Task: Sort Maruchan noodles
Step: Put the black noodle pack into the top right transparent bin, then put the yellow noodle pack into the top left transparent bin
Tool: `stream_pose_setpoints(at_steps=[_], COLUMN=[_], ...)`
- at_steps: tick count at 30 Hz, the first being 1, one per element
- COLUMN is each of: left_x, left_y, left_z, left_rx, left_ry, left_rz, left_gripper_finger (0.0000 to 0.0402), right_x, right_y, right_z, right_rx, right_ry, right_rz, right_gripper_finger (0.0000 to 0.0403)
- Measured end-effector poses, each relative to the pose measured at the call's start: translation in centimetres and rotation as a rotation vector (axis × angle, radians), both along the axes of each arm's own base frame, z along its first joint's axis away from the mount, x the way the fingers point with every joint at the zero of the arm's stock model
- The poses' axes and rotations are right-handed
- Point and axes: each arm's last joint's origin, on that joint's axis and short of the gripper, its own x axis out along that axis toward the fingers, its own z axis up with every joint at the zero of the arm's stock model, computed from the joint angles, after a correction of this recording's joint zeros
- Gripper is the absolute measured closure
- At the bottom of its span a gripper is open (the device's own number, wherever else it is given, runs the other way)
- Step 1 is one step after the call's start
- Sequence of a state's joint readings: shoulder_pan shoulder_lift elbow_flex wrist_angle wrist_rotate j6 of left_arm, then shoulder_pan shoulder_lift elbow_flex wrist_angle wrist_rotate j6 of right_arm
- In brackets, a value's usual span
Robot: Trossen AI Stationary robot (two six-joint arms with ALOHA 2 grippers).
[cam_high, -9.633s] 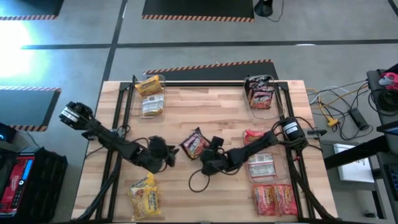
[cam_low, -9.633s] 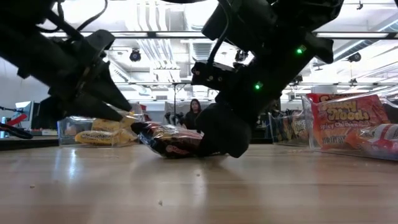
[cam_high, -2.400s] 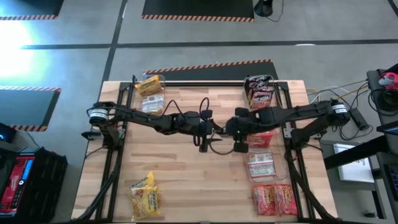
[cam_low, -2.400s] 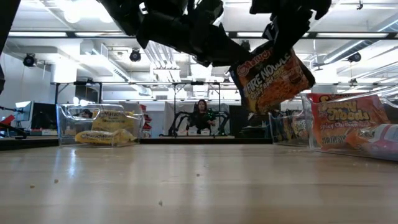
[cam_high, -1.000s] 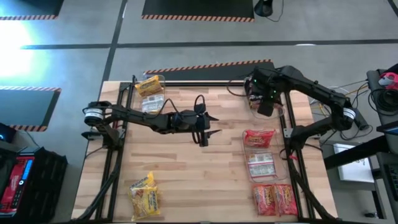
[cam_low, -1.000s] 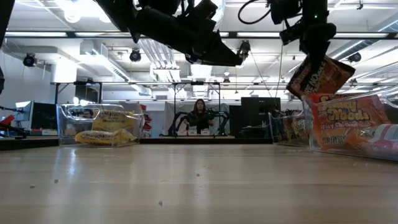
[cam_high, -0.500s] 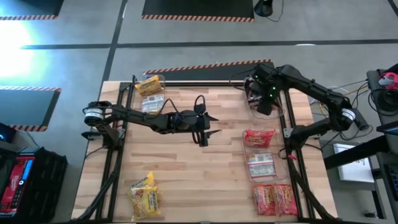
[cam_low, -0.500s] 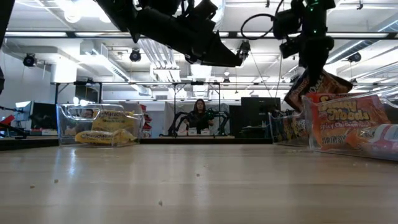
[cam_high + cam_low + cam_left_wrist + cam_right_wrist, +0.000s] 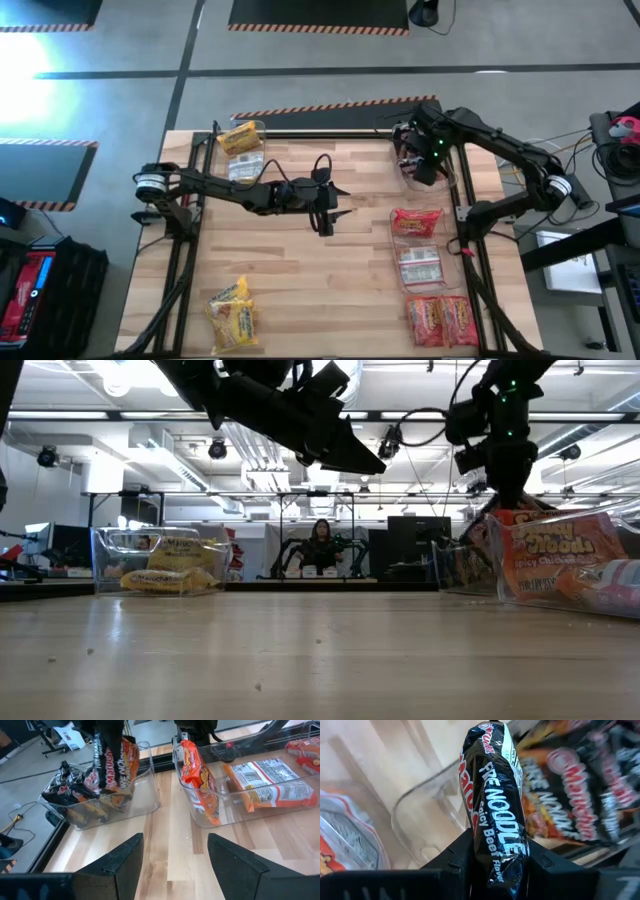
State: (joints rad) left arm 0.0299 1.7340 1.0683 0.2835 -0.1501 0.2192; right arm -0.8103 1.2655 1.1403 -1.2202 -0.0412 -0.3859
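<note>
My right gripper [image 9: 492, 855] is clamped on a dark packet [image 9: 492, 795] of beef noodles. I hold it by its upper end, so it hangs down from my fingers, label facing the wrist cam. I keep it vertical because the dark bin [image 9: 135, 795] is narrow and already has other dark packets [image 9: 80, 785] lying inside; upright it should slip in w/o pushing them. In the left wrist view the packet hangs over that bin, its low end about at the rim or just inside, I cannot tell which exactly. So I judge the step is the drop, not yet done.

My left gripper [image 9: 172, 865] is spread apart and carries nothing. It hovers above the table middle [image 9: 330, 250], well apart from the dark bin, prob. just to stay out of the way.

Other things, all placed relative to the dark bin:
- Orange bin [image 9: 235, 815] stands just beside it, w/ one orange packet [image 9: 197, 772] leaning on its wall and one lying label-down [image 9: 270, 782].
- More orange packets [image 9: 440, 320] lie farther along the same table side, near the front corner.
- Yellow bin [image 9: 240, 150] is at the opposite corner of the back edge, yellow packets inside.
- Two yellow packets are loose on the table, diagonal from the dark bin; I think these are still to sort.
</note>
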Motion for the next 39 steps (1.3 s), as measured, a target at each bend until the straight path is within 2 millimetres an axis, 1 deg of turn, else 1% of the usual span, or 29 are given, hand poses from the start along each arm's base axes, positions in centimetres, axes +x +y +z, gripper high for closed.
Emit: stream_pose_setpoints(at_steps=[6,9,14,19,21,24,27,33,35,39], left_x=[0.0,0.0,0.0,0.0,0.0,0.0,0.0,0.0,0.0,-0.1], left_y=[0.0,0.0,0.0,0.0,0.0,0.0,0.0,0.0,0.0,0.0], left_z=[0.0,0.0,0.0,0.0,0.0,0.0,0.0,0.0,-0.1,-0.2], left_rx=[-0.003,-0.003,-0.013,-0.017,-0.017,-0.017,-0.017,-0.017,-0.017,-0.025], left_ry=[0.002,0.002,0.0,-0.001,-0.001,-0.001,-0.001,0.001,0.005,0.02], left_rz=[0.001,0.001,0.005,0.007,0.007,0.007,0.007,0.007,0.007,0.01], left_gripper_finger=[0.0198,0.0198,0.0198,0.0198,0.0198,0.0198,0.0198,0.0198,0.0198,0.0198], right_x=[-0.9,-0.8,-0.7,-0.6,-0.6,-0.4,-0.5,-0.6,-0.5,-0.6], right_y=[-0.1,-0.1,-0.2,-0.4,-0.5,-0.7,-0.5,-0.4,-0.6,-1.2], right_z=[-1.6,-1.9,-1.7,-1.0,-0.6,-0.3,-0.8,-1.5,-1.5,-0.8], right_rx=[0.013,0.016,0.012,-0.016,-0.027,-0.033,0.006,0.028,-0.007,-0.146], right_ry=[0.067,0.061,0.035,0.025,0.015,-0.005,-0.023,-0.019,-0.008,0.099], right_rz=[-0.026,0.014,0.138,0.198,0.193,0.132,0.074,0.048,0.05,0.042], right_gripper_finger=[0.0305,0.0305,0.0305,0.0316,0.0324,0.0328,0.0315,0.0265,0.0249,0.023])
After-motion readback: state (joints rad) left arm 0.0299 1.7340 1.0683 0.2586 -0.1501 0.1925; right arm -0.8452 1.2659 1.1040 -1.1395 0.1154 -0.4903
